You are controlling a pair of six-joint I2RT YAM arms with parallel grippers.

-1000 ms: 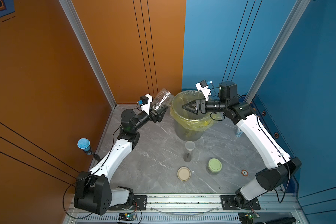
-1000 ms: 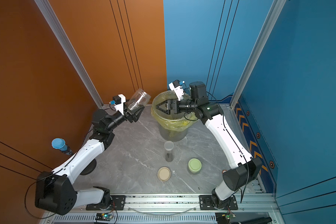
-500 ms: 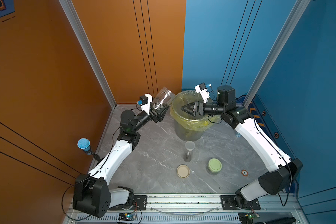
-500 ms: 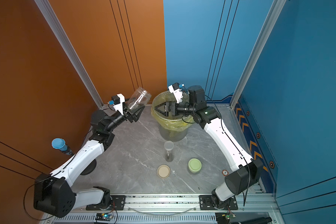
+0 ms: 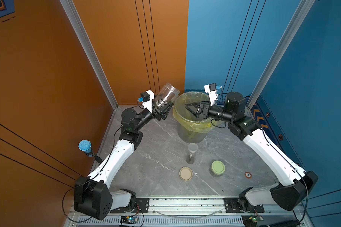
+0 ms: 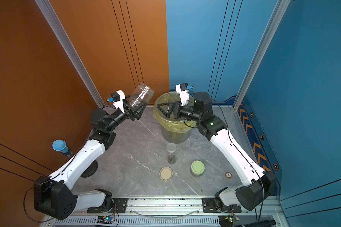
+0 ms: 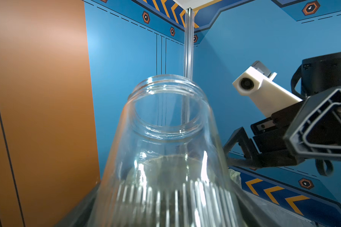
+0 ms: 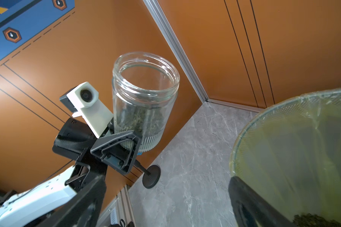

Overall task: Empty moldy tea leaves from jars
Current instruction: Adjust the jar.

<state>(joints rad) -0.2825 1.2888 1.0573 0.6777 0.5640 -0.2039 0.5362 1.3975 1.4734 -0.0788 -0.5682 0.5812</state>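
Observation:
My left gripper [image 5: 162, 110] is shut on the ribbed base of the wide clear jar [image 5: 166, 96], which has no lid. The jar is held in the air just left of the bin, tilted with its mouth up and towards the back wall. Dark tea leaves [image 8: 142, 119] lie in its lower part. My right gripper [image 5: 191, 108] stands open and empty over the bin's mouth, pointing at that jar. In both top views the tall narrow jar [image 5: 192, 153] and the short green-lidded jar [image 5: 218, 167] stand on the table. The beige lid [image 5: 185, 173] lies loose in front of them.
The grey bin [image 5: 193, 129] with a yellow bag stands at the back middle, with some dark leaves [image 8: 313, 221] at its bottom. A blue-topped stand [image 5: 85, 146] is by the left wall. A small round orange disc [image 5: 248, 175] lies at the right.
The right arm has shifted slightly over the bin, with its gripper still open. The left arm has raised the jar a little.

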